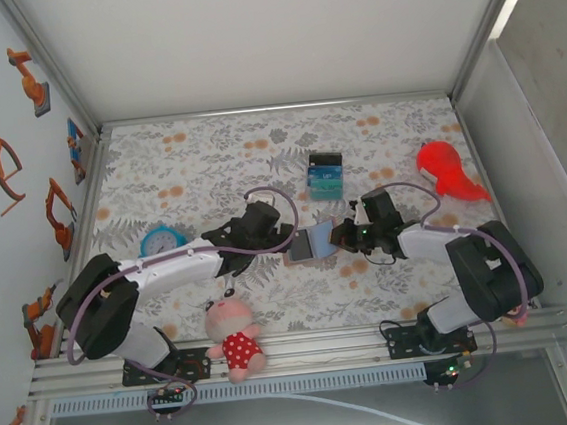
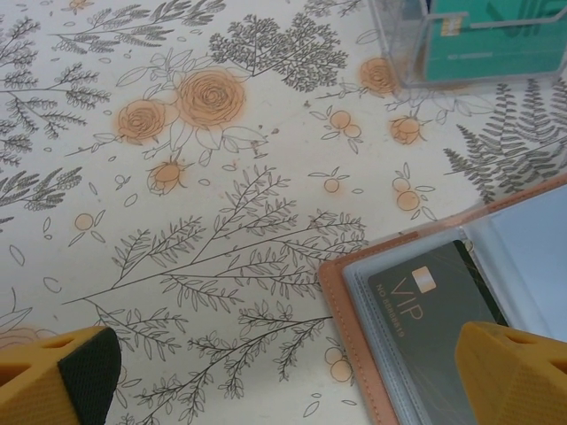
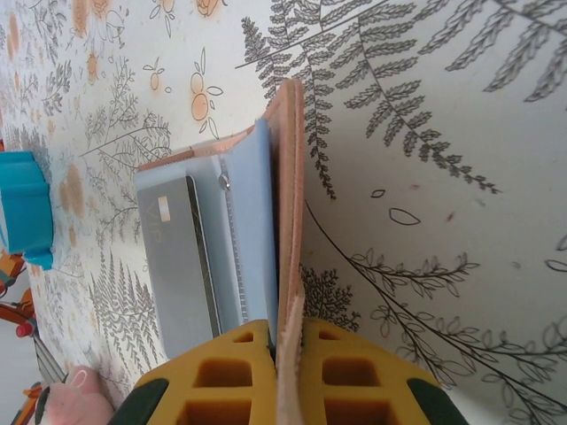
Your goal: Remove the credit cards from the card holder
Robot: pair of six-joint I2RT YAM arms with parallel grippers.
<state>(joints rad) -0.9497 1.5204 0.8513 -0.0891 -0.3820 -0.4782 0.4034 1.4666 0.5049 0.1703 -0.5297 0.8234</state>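
With the card holder clamped in the right pincer, the released left pincer is best moved toward 4 o'clock, onto the VIP card.

open pinkish-tan card holder on floral cloth, dark vip card inside

The letters "VIP" were seen printed on a dark card held in a clear sleeve of the card holder, lower right of the left wrist view. The small print beneath could not be read. Similar lettering, cut off by the frame edge, was glimpsed on a teal card at upper right.
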